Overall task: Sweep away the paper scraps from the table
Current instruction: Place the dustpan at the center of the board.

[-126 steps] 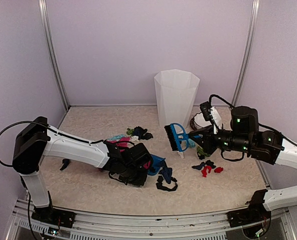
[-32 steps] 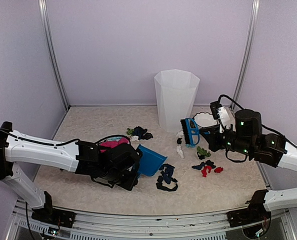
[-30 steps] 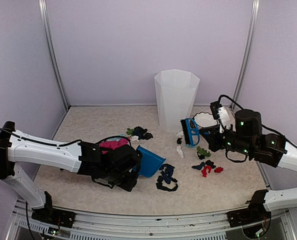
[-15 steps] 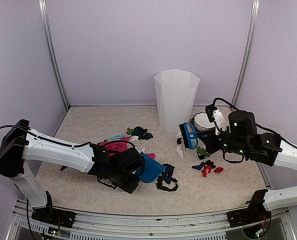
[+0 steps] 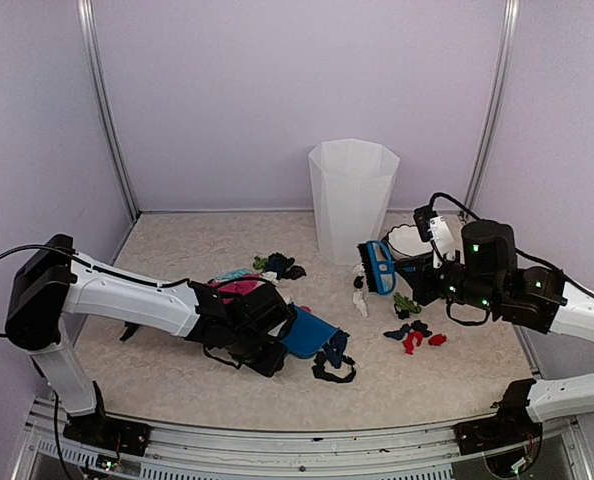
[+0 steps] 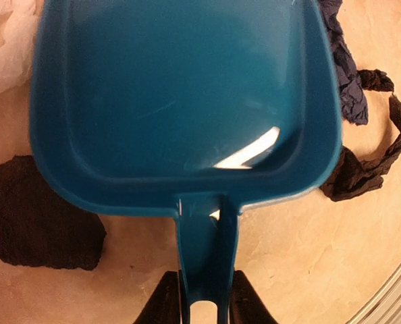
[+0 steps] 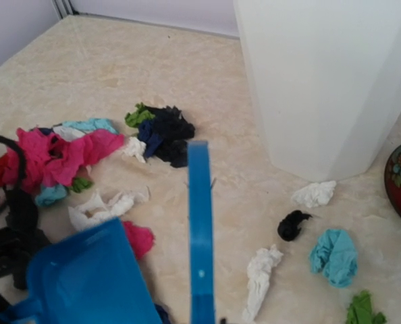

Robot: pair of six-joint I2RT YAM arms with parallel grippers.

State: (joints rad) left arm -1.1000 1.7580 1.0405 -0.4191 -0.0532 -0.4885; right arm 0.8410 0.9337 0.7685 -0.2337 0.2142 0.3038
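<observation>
Paper scraps lie across the table (image 5: 177, 250): a pink pile (image 5: 235, 288), a dark clump (image 5: 282, 266), dark strips (image 5: 332, 362), red bits (image 5: 417, 340) and a white bit (image 5: 362, 303). My left gripper (image 5: 264, 337) is opening around the handle of the blue dustpan (image 5: 309, 333), whose far edge touches the dark strips. In the left wrist view the pan (image 6: 180, 94) is empty, with dark scraps (image 6: 362, 128) to its right. My right gripper (image 5: 417, 275) is shut on the blue brush (image 5: 379, 268), held above the table. In the right wrist view the brush (image 7: 200, 236) shows edge-on and the fingers are hidden.
A tall white bin (image 5: 352, 195) stands at the back centre, close behind the brush. A white bowl (image 5: 409, 240) sits right of it. White (image 7: 261, 270), black (image 7: 291, 225) and teal (image 7: 334, 256) scraps lie near the bin (image 7: 322, 81).
My left arm has pushed the dustpan to the right and laid it flatter, up against the dark strips. The brush has shifted slightly right.
</observation>
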